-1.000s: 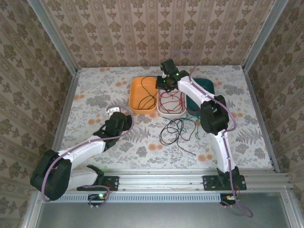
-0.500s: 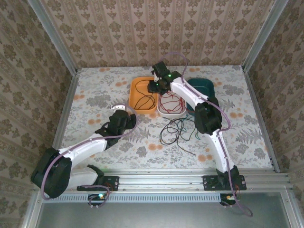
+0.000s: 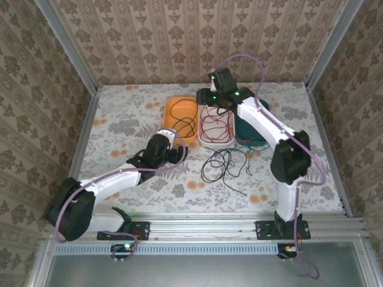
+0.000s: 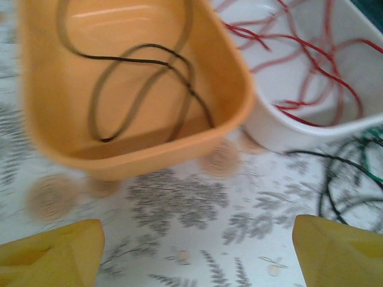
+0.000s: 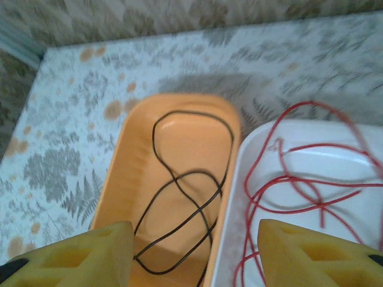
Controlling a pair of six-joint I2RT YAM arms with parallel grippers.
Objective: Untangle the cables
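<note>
Top external: orange plastic tray (image 3: 166,122) holds thin black cable (image 3: 187,123); red cable (image 3: 215,125) in white tray (image 3: 215,144) just right of it; loose black-green tangle (image 3: 222,164) on floral table (image 3: 119,119) near its front-right; teal tray (image 3: 263,107) beyond, mostly hidden behind right arm (image 3: 266,124); left gripper (image 4: 197,251) near orange tray's front, spread wide, empty; right gripper (image 5: 194,254) over white tray, parted, empty, fingertips cropped.

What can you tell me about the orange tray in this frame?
The orange tray is a smooth, glossy, plastic-looking oblong tub with rounded corners and sloping walls. It sits upright and flat on the floral table, towards the far side, its long side close against the white tray. One black cable lies loosely looped inside, resting on its floor; nothing else is in it.
</note>
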